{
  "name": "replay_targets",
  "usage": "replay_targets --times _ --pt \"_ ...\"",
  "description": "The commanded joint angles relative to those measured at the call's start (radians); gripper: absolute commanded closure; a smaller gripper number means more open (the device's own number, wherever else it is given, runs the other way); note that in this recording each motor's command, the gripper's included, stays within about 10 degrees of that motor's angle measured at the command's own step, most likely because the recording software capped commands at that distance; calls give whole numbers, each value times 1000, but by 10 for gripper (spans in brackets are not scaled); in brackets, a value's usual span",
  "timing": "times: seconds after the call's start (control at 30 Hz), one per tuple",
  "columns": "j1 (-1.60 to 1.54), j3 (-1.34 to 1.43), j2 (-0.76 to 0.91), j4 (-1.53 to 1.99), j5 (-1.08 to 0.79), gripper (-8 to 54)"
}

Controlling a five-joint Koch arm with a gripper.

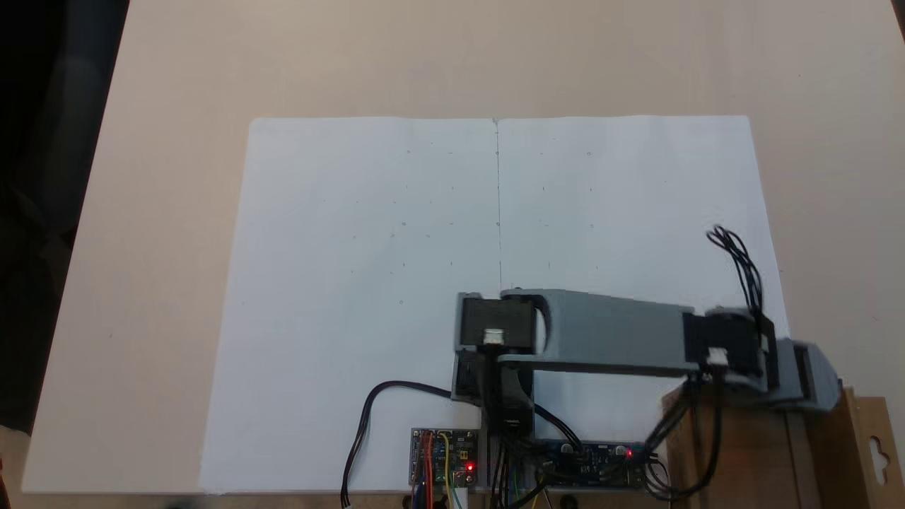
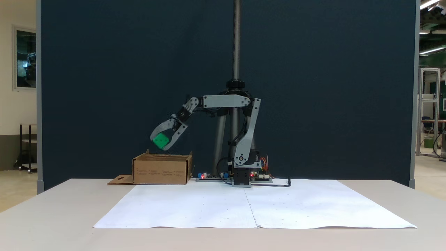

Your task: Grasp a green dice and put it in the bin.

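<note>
- Currently the gripper (image 2: 161, 142) is clamping the green dice (image 2: 161, 140) between its jaws, hanging above the bin (image 2: 162, 170).
- Bin wall is showing print, too small to read.

Open air between pincer (image 2: 161, 143) and bin (image 2: 160, 170).

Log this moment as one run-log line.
phase: carry to drop | gripper: shut on green dice | position: in the air above bin | dice not yet released
</note>
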Motion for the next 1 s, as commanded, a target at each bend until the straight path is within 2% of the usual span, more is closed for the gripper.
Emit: replay_targets --times 0.0,0.3,0.33,0.37,0.4,0.43,0.53,0.57,0.7,0.97 --pt "41 -71 -9 -58 -129 335" --pt "202 -107 -187 -54 -295 335" --pt "202 -107 -192 -54 -298 301" --pt "202 -107 -199 -54 -298 199" --pt "202 -107 -209 -54 -296 129" --pt "201 -107 -215 -54 -296 112" --pt "199 -104 -216 -55 -295 5" --pt "196 -103 -216 -55 -291 -6" --pt "163 -103 -195 -55 -268 13" --pt "-49 -123 41 -58 -5 33"
